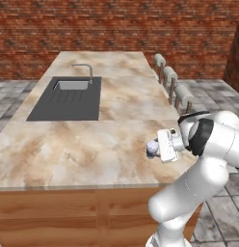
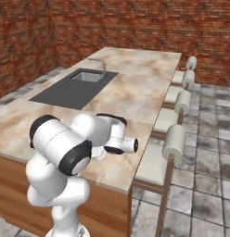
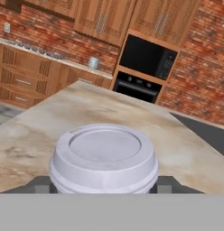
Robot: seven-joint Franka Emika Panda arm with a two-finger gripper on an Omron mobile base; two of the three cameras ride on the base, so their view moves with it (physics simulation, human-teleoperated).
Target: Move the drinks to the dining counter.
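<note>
Left base view: the pincer (image 1: 157, 146) grips a cup (image 1: 152, 148) at lower right, over the counter (image 1: 83, 149) near its edge.

Right base view: the arm hides it.

Hand view: the lid (image 3: 104, 155) sits between the fingers; a hasty release may tip it off.

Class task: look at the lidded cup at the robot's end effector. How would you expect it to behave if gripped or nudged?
The cup has a round lid and round body, so if tipped it would probably roll. It looks like a small takeaway cup, so likely light and easily squashed. On the smooth dining counter, a nudge would probably slide it.
</note>
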